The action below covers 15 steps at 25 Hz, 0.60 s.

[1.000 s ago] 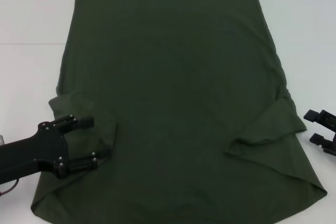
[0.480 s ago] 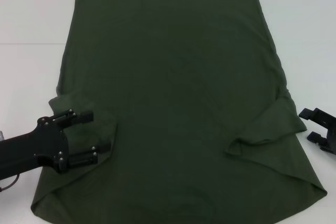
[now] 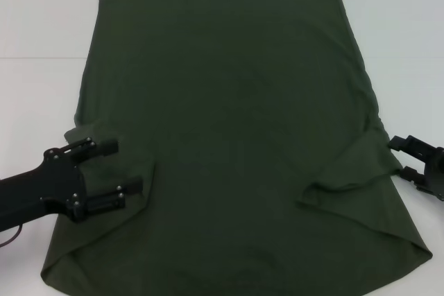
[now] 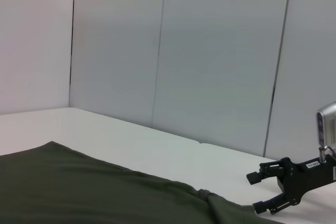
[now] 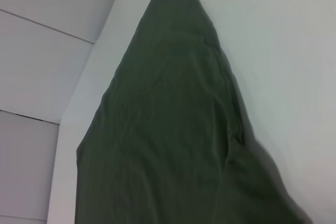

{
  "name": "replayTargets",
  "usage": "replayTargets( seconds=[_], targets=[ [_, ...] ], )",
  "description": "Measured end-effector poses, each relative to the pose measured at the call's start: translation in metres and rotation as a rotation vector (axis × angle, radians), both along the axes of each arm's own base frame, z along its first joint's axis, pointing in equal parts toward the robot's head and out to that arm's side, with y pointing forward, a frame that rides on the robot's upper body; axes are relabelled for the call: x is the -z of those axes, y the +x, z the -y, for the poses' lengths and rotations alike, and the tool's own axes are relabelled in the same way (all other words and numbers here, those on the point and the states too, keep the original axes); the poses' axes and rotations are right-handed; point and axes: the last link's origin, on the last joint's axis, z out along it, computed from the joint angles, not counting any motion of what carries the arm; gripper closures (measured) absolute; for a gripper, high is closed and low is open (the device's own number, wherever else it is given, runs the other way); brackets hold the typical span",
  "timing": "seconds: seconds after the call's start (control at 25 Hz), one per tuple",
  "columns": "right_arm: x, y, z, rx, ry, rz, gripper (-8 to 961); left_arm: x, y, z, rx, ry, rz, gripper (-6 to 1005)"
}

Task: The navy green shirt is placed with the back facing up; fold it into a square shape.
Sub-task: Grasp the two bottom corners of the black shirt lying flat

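Note:
The navy green shirt lies flat on the white table, plain side up, with both sleeves folded inward over the body. My left gripper hovers open over the folded left sleeve, nothing between its fingers. My right gripper is open at the shirt's right edge, its fingertips just reaching the folded right sleeve. In the left wrist view the shirt fills the foreground and the right gripper shows open beyond its far edge. The right wrist view shows only the shirt on the table.
Bare white table surrounds the shirt on the left, right and far sides. Grey wall panels stand behind the table. The shirt's near hem runs close to the table's front edge.
The right gripper has moved left, up to the shirt's right sleeve. The left gripper has drawn back a little to the left and stays open.

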Motion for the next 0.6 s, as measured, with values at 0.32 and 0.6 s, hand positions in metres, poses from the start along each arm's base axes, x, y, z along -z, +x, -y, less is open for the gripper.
replayTargets(
  seconds=[0.32,0.6],
  targets=[
    [0.0043,-0.0051,-0.0027,-0.010,-0.004,-0.008,29,-0.0009,-0.0024,0.0004,-0.016,0.014,0.003,164],
    [0.0040,-0.0055,-0.0032,-0.013,-0.004,-0.006,28,-0.0022,-0.0025,0.0008,-0.018,0.021,0.011,164]
  ],
)
